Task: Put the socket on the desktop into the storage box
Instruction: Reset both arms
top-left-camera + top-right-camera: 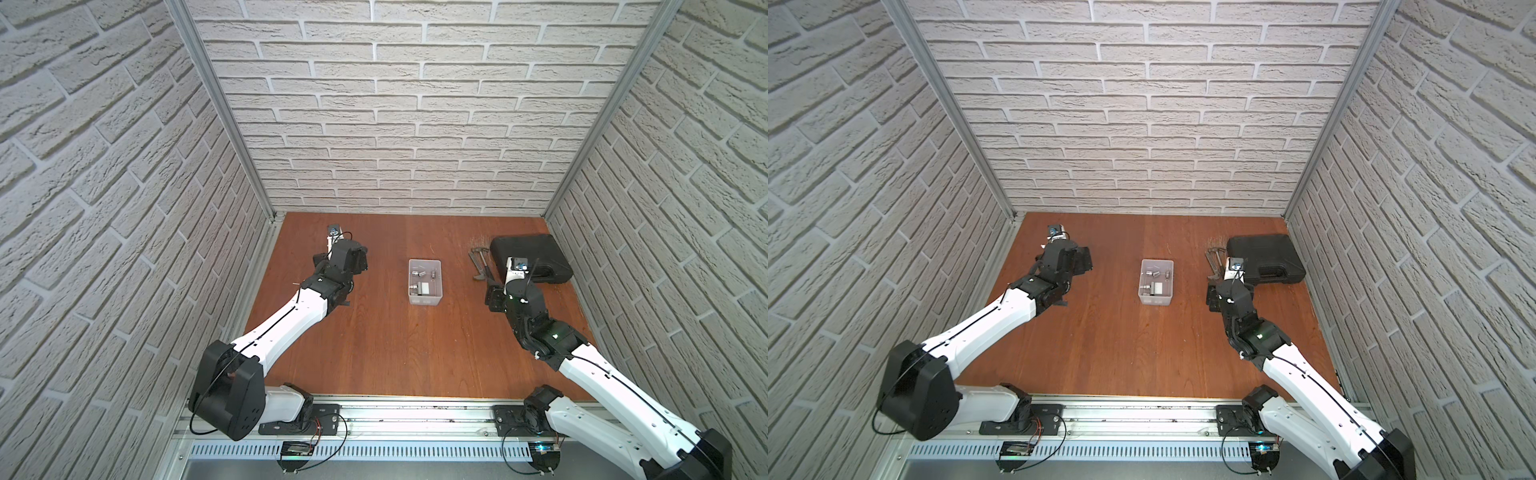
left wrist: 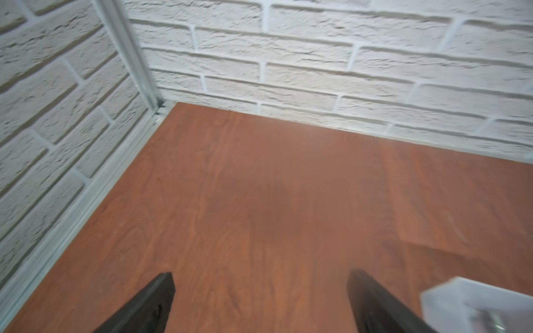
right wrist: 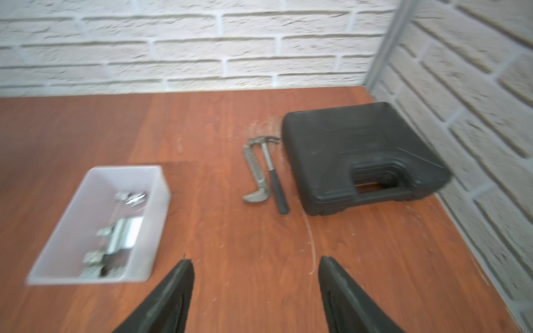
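Currently, jaws: both pairs spread, empty.
Risk: right jaws could clip hammer point(image 3: 275, 178) or nudge storage box point(image 3: 157, 227).

I'm working a mock-workshop test booth, faux-brick panels point(image 1: 415, 124) around the desktop point(image 1: 395, 353), aluminium rail point(image 1: 415, 419) at its near edge, hammer point(image 3: 279, 190) and black case point(image 3: 346, 150) on it

The left arm point(image 1: 286, 320) and the right arm point(image 1: 602, 382) were stretched forward; the left gripper point(image 2: 259, 291) was spread wide, the right gripper point(image 3: 255, 276) was parted, nothing being held by either.
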